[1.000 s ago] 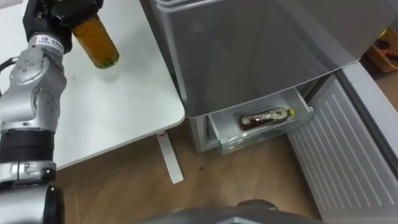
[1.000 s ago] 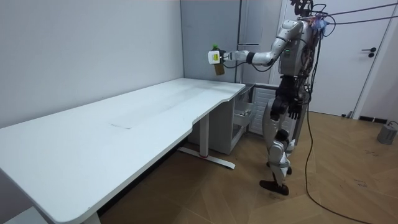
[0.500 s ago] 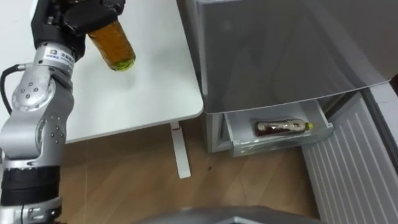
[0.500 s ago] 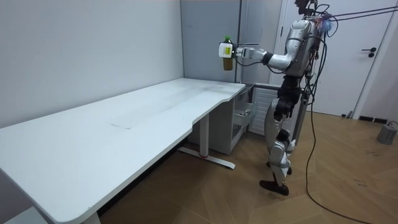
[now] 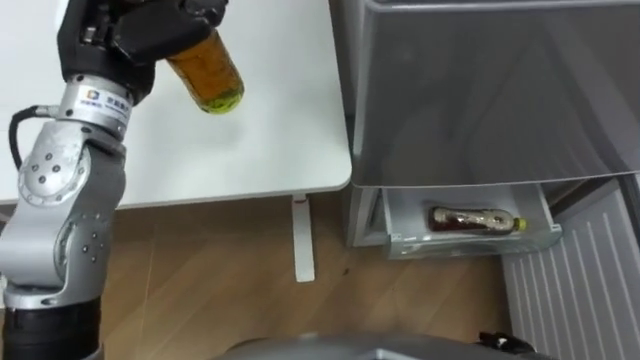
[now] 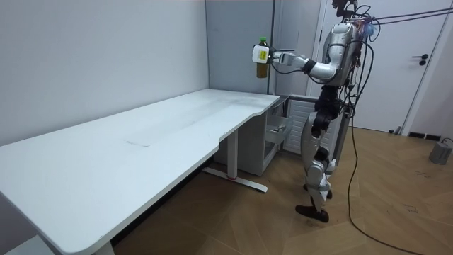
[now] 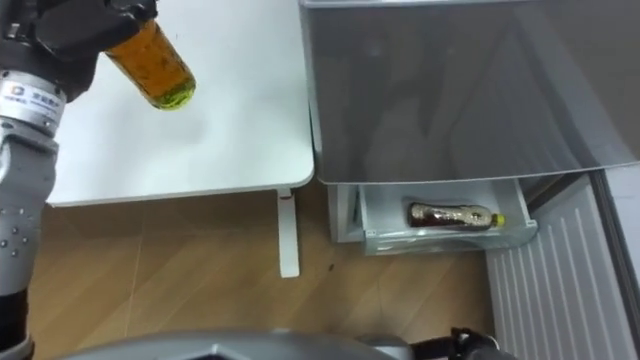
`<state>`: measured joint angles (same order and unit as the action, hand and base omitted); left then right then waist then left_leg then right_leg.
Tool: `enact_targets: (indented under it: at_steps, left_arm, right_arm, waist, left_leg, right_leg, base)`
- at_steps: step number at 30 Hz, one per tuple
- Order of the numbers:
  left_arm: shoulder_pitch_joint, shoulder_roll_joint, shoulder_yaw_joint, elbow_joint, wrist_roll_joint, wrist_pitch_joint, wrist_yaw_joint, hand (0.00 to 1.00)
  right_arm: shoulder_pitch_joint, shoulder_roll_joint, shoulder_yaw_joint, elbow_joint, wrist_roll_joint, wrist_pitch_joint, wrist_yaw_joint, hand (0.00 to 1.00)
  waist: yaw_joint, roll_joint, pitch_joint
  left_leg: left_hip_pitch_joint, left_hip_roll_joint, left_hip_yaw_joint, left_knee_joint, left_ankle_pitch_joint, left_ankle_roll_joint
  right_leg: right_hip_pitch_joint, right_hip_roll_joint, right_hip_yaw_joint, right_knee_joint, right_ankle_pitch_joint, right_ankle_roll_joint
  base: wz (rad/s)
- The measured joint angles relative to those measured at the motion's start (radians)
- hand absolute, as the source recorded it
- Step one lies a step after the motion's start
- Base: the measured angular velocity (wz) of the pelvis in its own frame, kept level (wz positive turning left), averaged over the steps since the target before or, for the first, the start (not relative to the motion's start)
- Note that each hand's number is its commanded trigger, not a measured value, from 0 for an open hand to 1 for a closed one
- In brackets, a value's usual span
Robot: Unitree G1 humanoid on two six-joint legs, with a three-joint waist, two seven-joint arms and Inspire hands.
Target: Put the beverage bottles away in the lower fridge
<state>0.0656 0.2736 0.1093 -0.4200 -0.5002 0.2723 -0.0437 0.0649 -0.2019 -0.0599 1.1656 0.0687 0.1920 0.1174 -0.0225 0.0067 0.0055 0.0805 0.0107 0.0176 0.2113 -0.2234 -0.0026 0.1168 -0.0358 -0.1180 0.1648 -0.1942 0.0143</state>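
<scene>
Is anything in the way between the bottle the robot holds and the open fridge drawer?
Yes: the left hand holds the amber bottle above the white desk, whose corner lies between it and the low open drawer.

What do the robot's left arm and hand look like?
The left arm has rounded silver-grey segments with small holes. A white printed band rings the wrist, a black cable loops beside it, and the left hand is black.

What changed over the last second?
The left hand, still shut on the amber bottle, swung it up and toward the room view's right, nearer the fridge. The dark bottle still lies in the open lower drawer.
</scene>
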Motion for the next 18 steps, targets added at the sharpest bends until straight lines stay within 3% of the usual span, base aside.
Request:
enact_targets:
  at_steps: [2, 4, 6, 10, 18]
  left_arm:
    - [0.032, -0.026, -0.034, 0.001, 0.001, 0.009, -0.009, 1.0]
    - [0.057, -0.032, -0.059, 0.002, 0.001, 0.012, -0.018, 1.0]
    - [0.075, -0.035, -0.068, 0.003, -0.001, 0.013, -0.026, 1.0]
    - [0.117, -0.069, -0.079, 0.031, -0.025, 0.013, -0.039, 1.0]
    - [0.128, -0.069, -0.179, 0.148, -0.06, 0.013, -0.045, 1.0]
  right_arm:
    - [-0.021, 0.004, 0.001, -0.001, -0.001, -0.004, -0.001, 0.0]
    - [-0.031, 0.005, 0.001, -0.003, -0.003, -0.006, -0.006, 0.0]
    - [-0.042, 0.007, 0.002, -0.011, -0.008, -0.009, -0.01, 0.0]
    - [-0.043, 0.009, 0.056, -0.083, -0.033, -0.009, -0.003, 0.0]
    - [-0.048, 0.011, 0.133, -0.215, -0.085, -0.027, 0.013, 0.0]
  waist:
    - [-0.001, -0.017, -0.0016]
    - [0.0, -0.026, -0.006]
    - [0.003, -0.028, -0.0076]
    - [0.006, -0.027, -0.0074]
    - [0.008, -0.043, -0.0002]
  left_leg:
    - [-0.006, -0.003, -0.006, 0.01, 0.0, 0.0]
    - [-0.01, -0.003, -0.006, 0.012, 0.0, 0.0]
    - [-0.01, -0.003, -0.006, 0.013, 0.0, 0.0]
    - [-0.006, -0.003, -0.006, 0.011, 0.0, 0.0]
    - [-0.032, -0.007, -0.022, 0.024, 0.0, 0.0]
  right_leg:
    - [0.002, -0.003, -0.015, -0.007, 0.0, 0.0]
    - [0.005, -0.004, -0.023, -0.011, 0.0, 0.001]
    - [0.006, -0.004, -0.024, -0.011, 0.0, 0.001]
    - [0.011, -0.004, -0.025, -0.011, 0.0, 0.001]
    - [0.003, -0.008, -0.052, -0.011, -0.002, 0.001]
  base:
    - [0.16]
    - [0.15]
    - [0.03]
    - [0.01]
    - [0.1]
